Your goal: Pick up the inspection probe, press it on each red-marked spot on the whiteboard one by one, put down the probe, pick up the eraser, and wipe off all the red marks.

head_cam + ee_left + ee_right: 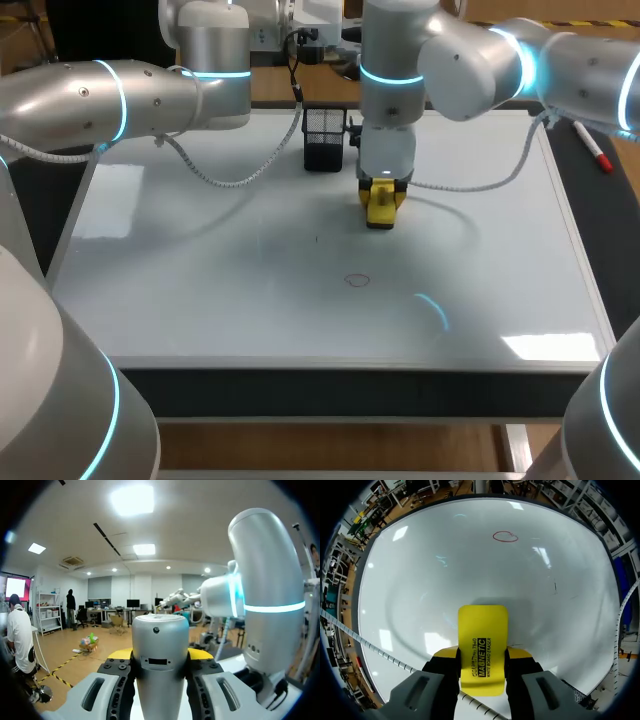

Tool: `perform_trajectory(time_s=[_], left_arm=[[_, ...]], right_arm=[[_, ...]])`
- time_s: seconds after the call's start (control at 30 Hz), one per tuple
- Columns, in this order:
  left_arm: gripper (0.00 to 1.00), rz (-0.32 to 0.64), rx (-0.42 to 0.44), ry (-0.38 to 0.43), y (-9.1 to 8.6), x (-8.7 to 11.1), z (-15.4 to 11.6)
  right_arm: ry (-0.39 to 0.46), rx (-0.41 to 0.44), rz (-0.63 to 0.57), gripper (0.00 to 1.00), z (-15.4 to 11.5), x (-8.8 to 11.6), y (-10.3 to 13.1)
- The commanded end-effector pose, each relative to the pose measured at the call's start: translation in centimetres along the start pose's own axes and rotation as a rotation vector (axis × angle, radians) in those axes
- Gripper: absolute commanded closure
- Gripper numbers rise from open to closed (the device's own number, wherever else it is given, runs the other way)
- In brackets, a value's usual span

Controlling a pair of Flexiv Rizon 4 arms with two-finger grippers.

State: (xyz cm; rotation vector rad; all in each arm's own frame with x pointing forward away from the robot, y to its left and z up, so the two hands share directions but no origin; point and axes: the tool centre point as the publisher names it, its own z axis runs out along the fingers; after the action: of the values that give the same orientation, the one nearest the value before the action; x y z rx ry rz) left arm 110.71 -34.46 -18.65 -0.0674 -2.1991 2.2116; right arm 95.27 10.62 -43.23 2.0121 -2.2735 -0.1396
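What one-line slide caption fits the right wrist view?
Right gripper shut on the yellow eraser over the whiteboard, one red circle mark ahead.

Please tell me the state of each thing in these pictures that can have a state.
right gripper: shut on the eraser.
eraser: held over the whiteboard.
left gripper: shut on the inspection probe.
inspection probe: held between the fingers.
red mark: one circle, not yet wiped.
mesh holder: standing upright.
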Motion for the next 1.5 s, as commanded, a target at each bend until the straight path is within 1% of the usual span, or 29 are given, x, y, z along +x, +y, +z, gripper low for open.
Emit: perform_trajectory(time_s=[0.03, 0.33, 0.57, 0.7, 0.93, 1.23, 1.37, 1.43, 1.5], left_arm=[[1.0, -0.001, -0.001, 0.002, -0.1, -0.1, 0.0], [1.0, -0.001, -0.001, 0.002, -0.1, -0.1, 0.0], [1.0, -0.001, -0.001, 0.002, -0.1, -0.1, 0.0], [1.0, -0.001, -0.001, 0.002, -0.1, -0.1, 0.0], [1.0, -0.001, -0.001, 0.002, -0.1, -0.1, 0.0], [1.0, -0.001, -0.001, 0.002, -0.1, -0.1, 0.0], [1.0, -0.001, -0.001, 0.002, -0.1, -0.1, 0.0], [1.0, -0.001, -0.001, 0.002, -0.1, -0.1, 0.0], [1.0, -0.001, -0.001, 0.002, -0.1, -0.1, 0.0]], right_arm=[[-0.005, 0.004, 0.006, 1.0, 0.7, 1.3, 0.0], [0.0, 0.01, 0.049, 1.0, 0.2, 3.4, 0.3], [-0.006, 0.025, 0.068, 1.0, -1.2, 5.1, 0.8], [-0.012, 0.04, 0.091, 1.0, -2.0, 6.5, 1.1], [-0.019, 0.059, 0.159, 1.0, -2.9, 9.9, 1.5], [-0.038, 0.074, 0.27, 1.0, -3.7, 15.4, 2.5], [-0.053, 0.078, 0.317, 1.0, -3.8, 17.6, 3.1], [-0.075, 0.078, 0.343, 1.0, -3.8, 18.6, 3.4], [-0.068, 0.077, 0.36, 1.0, -3.7, 19.5, 3.7]])
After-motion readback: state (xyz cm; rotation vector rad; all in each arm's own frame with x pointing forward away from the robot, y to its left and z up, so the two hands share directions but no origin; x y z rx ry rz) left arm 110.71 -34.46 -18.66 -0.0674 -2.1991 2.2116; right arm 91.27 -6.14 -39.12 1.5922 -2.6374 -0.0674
